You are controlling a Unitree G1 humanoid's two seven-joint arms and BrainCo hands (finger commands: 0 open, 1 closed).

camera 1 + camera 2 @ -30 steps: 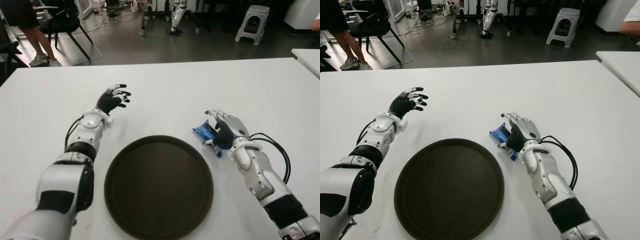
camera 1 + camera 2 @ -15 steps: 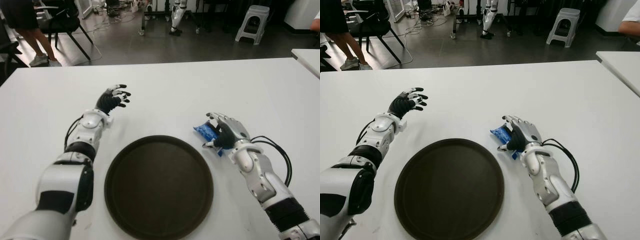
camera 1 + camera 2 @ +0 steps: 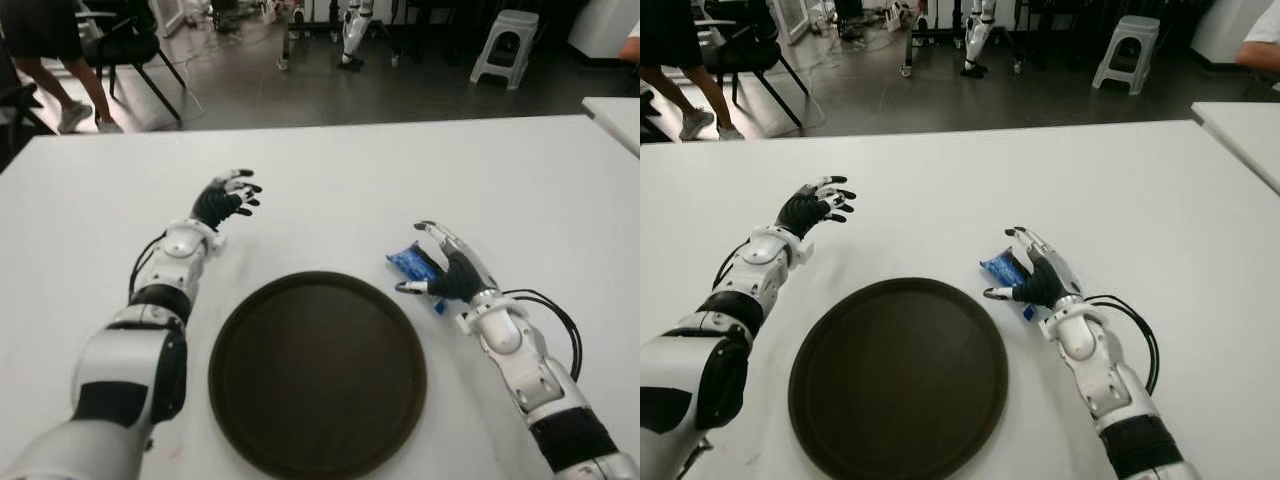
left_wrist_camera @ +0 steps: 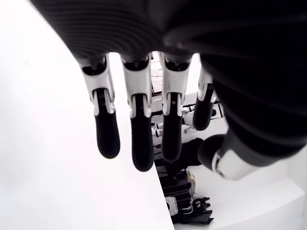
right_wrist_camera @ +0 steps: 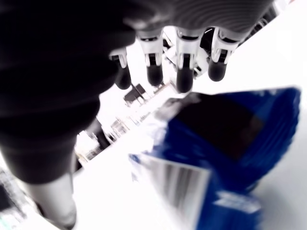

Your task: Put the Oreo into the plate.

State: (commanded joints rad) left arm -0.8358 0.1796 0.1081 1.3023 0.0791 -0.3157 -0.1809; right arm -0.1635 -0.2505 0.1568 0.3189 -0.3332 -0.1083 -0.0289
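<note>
A blue Oreo packet [image 3: 404, 262] lies on the white table [image 3: 330, 180], just right of the round dark brown plate [image 3: 232, 340], which holds nothing. My right hand [image 3: 430, 262] hovers at the packet's right side, open, its fingers [image 5: 184, 72] stretched out over the packet [image 5: 230, 139] and the thumb pointing toward the plate. My left hand [image 3: 228, 192] shows above the table beyond the plate's upper left, open, with its fingers [image 4: 139, 129] relaxed and holding nothing.
A black cable [image 3: 560, 310] loops beside my right forearm. A second white table's corner [image 3: 615, 112] is at the far right. Beyond the table stand chairs [image 3: 130, 50], a stool [image 3: 505, 40] and a person's legs [image 3: 50, 70].
My right hand has rolled above the Oreo packet so that its palm turns toward the plate and its thumb sticks out, and its wrist has drawn slightly toward me. The packet and my left hand stay where they were.
</note>
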